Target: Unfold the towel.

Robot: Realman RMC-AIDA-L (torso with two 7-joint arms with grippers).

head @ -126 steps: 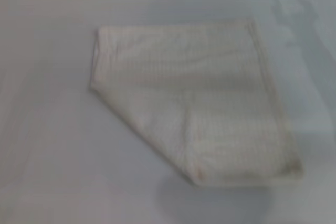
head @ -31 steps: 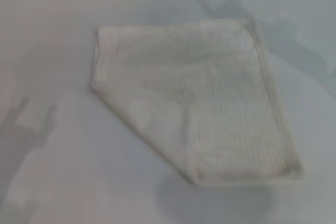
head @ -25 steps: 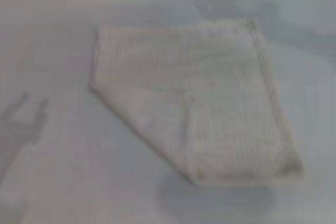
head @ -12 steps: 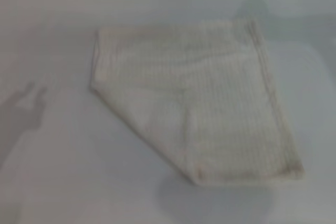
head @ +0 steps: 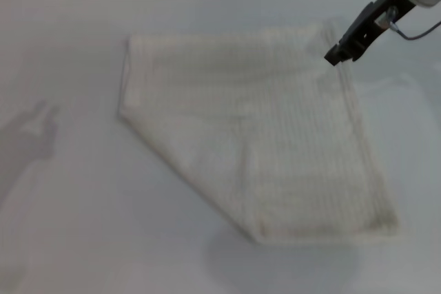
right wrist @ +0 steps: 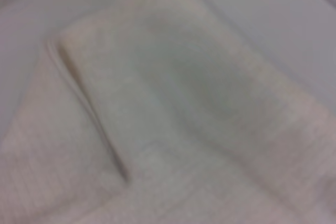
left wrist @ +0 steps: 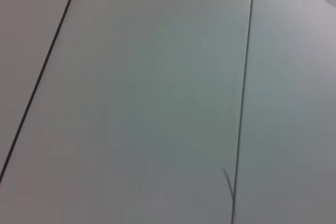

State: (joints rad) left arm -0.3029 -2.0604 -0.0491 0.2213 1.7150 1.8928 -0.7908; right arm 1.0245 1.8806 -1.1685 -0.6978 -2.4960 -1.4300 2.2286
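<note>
Towel (head: 255, 129) folded, flat on white table (head: 69, 225). R gripper (head: 339, 54) over its far right corner; finger state: can't tell. Nothing blocking. L gripper unseen.

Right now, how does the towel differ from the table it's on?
The towel is cream with a fine grid weave; the table is plain, smooth white. The towel is folded, with one slanted edge, and covers only the middle; the table runs past it on every side. Both lie flat. The right gripper hangs over the towel's far right corner.
</note>
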